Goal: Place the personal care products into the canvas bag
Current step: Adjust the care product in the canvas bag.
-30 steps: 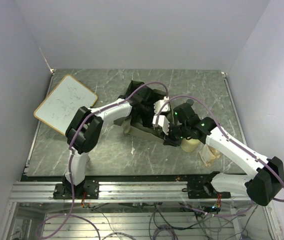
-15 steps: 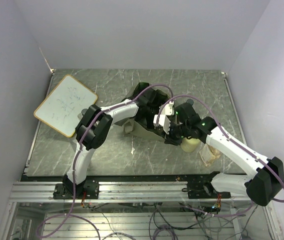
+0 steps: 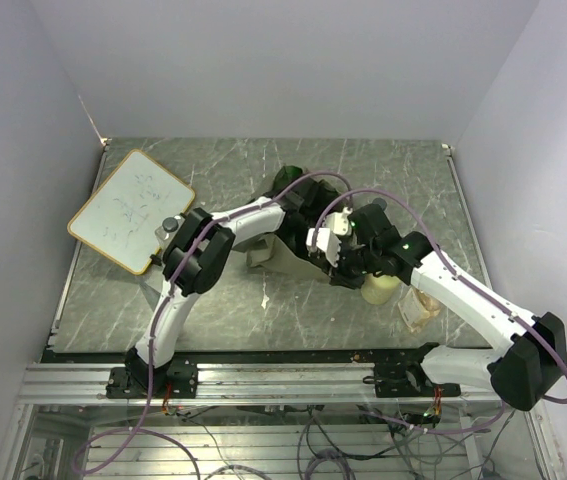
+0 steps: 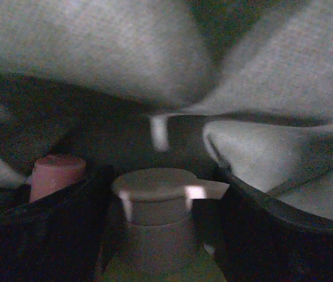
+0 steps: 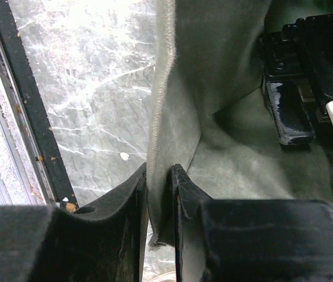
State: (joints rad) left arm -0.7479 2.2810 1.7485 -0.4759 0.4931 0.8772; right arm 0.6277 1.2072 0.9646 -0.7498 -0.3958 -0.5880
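Observation:
The olive canvas bag [image 3: 281, 262] lies mid-table with its mouth held up. My right gripper [image 3: 336, 266] is shut on the bag's stitched rim [image 5: 175, 88], fabric pinched between both fingers [image 5: 159, 194]. My left gripper [image 4: 160, 235] is deep inside the bag, hidden from the top view. Its fingers stand wide on either side of a yellow-green bottle with a white flip cap [image 4: 154, 188], with dark gaps showing beside the cap. A slim bottle's pinkish-orange cap [image 4: 57, 170] stands left of it. Outside the bag lie a round pale-yellow tub [image 3: 381, 288] and a tan packet [image 3: 420, 308].
A wood-framed whiteboard [image 3: 130, 210] lies at the far left, with a small capped container [image 3: 170, 224] at its right edge. A black-lidded jar [image 3: 378, 204] sits behind the right arm. Bag fabric [image 4: 96, 47] hangs close around the left gripper. Marble table [image 5: 84, 88] lies beside the rim.
The left arm has pushed further right and deeper into the bag. Its wrist has sunk out of the top view. The right arm has kept its hold on the rim.

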